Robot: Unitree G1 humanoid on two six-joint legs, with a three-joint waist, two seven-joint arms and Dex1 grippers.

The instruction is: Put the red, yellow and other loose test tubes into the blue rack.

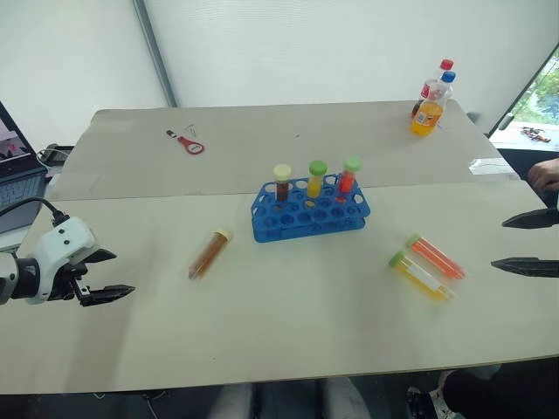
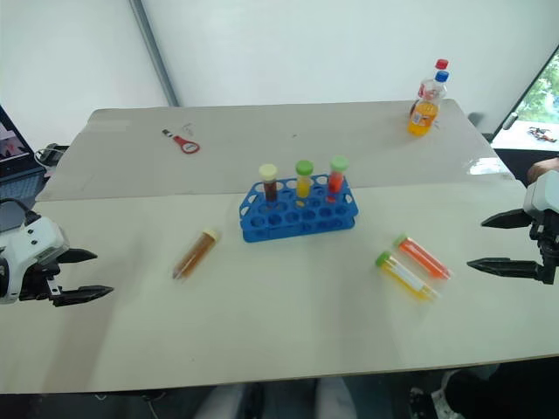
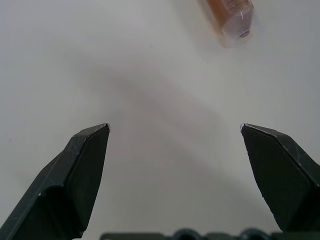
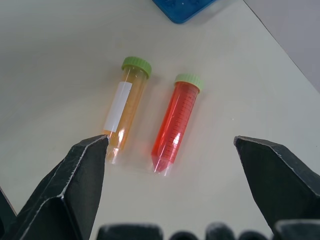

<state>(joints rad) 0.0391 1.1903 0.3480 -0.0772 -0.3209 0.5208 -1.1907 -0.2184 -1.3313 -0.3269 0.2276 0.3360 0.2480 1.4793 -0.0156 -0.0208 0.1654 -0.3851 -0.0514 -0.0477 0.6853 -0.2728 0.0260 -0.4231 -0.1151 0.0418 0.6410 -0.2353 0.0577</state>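
Your right claw [image 2: 514, 242] hangs wide open and empty at the table's [image 1: 288, 349] right edge. The red tube [image 4: 174, 122] and yellow tube [image 4: 125, 109] lie just beside each other, right of the blue rack [image 1: 311, 212]; closing on one could roll the other away. Your left claw [image 1: 103, 276], open too, faces the brown tube [image 1: 209, 252] lying left of the rack.

I see the rack [image 1: 310, 210] mid-table holding three upright tubes [image 1: 315, 180]; one loose tube [image 1: 210, 252] left, two tubes [image 1: 425, 265] side by side right.
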